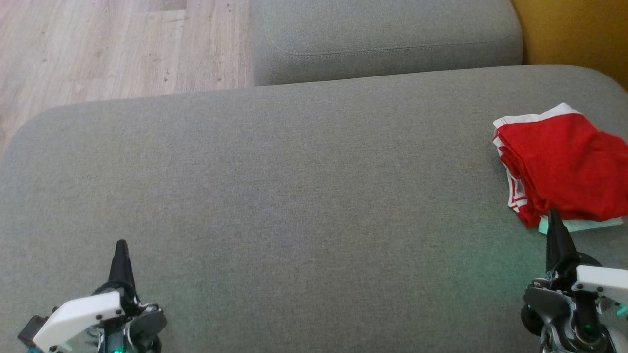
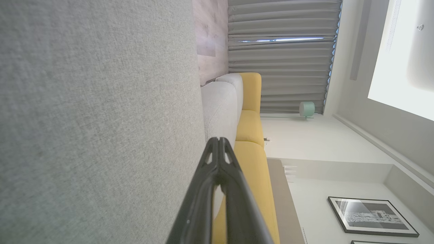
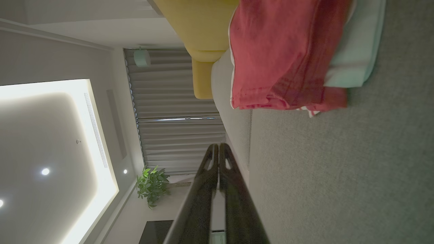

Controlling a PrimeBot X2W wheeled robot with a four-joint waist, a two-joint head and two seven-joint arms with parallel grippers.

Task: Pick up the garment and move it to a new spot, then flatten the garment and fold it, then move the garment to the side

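Left gripper (image 1: 120,245): fingers pressed together tip to tip, nothing between them, over bare grey cushion (image 1: 304,196). Right gripper (image 1: 554,215): fingers likewise closed, empty. Red garment (image 1: 564,162), folded, white trim, lies just beyond the right fingertips, well apart from the left fingers. Pale mint item (image 1: 584,224) pokes out under the garment's near edge, beside the right fingertips

So the garment (image 1: 564,166) is sitting way over at the right edge of the grey cushion (image 1: 294,196), folded into a chunky bundle. It's bright red, with white trim showing along its far edge and striped bits peeking out on the left side. It's lying a bit rumpled on a pale mint piece (image 1: 579,224) that's sticking out underneath at the near edge.
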